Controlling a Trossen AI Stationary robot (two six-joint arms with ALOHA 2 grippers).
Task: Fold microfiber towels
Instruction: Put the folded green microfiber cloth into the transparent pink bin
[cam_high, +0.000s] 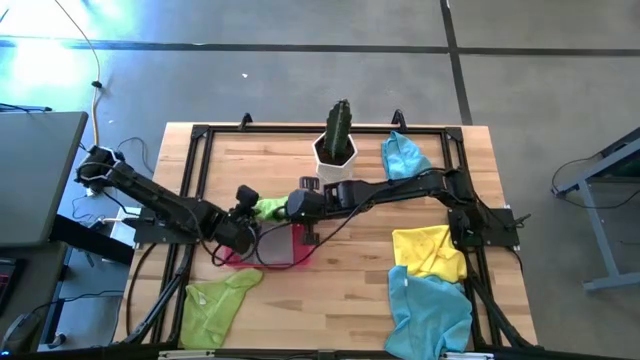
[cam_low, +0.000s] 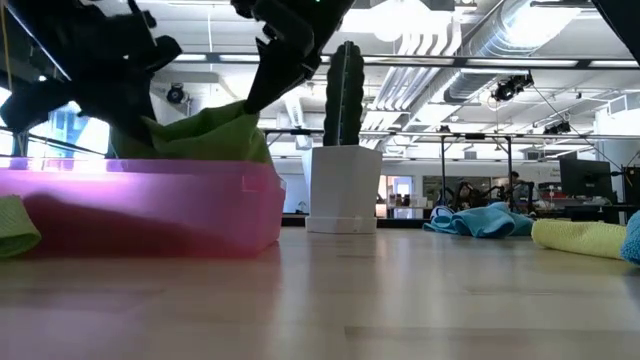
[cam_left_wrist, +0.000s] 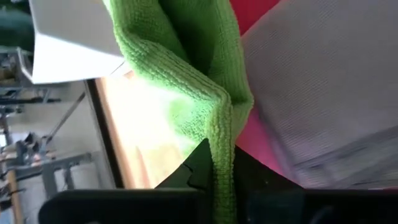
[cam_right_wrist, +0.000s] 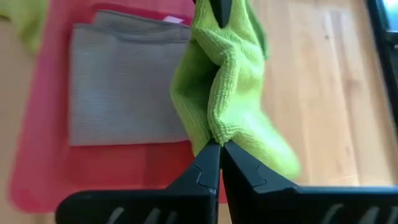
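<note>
I see both claws meeting over the pink tray (cam_high: 300, 255) near the middle of the desk (cam_high: 340, 290), sharing one lime green towel (cam_high: 268, 208). My left claw (cam_left_wrist: 224, 171) is pinched almost shut with an edge of that green towel (cam_left_wrist: 186, 68) running down between its fingers. My right claw (cam_right_wrist: 220, 149) is fully closed, its fingertips nipping a bunched fold of the same towel (cam_right_wrist: 230, 93), which hangs in the air above the tray (cam_right_wrist: 118, 168). From desk level the towel (cam_low: 205, 130) shows as a green hump rising over the tray's wall (cam_low: 150, 205). Counting cloths: one grey towel (cam_right_wrist: 124, 87) lies folded flat in the tray; a second lime green towel (cam_high: 215, 300) lies crumpled on the desk at the front left; one yellow towel (cam_high: 428, 250) lies on the right with a light blue towel (cam_high: 430, 305) just in front of it, the two overlapping; another light blue towel (cam_high: 403, 157) sits near the back right, beside the potted cactus (cam_high: 338, 135). That makes two green, two blue, one yellow, one grey. From above the arms cover most of the tray, and I cannot tell whether more cloths lie under the grey one.
</note>
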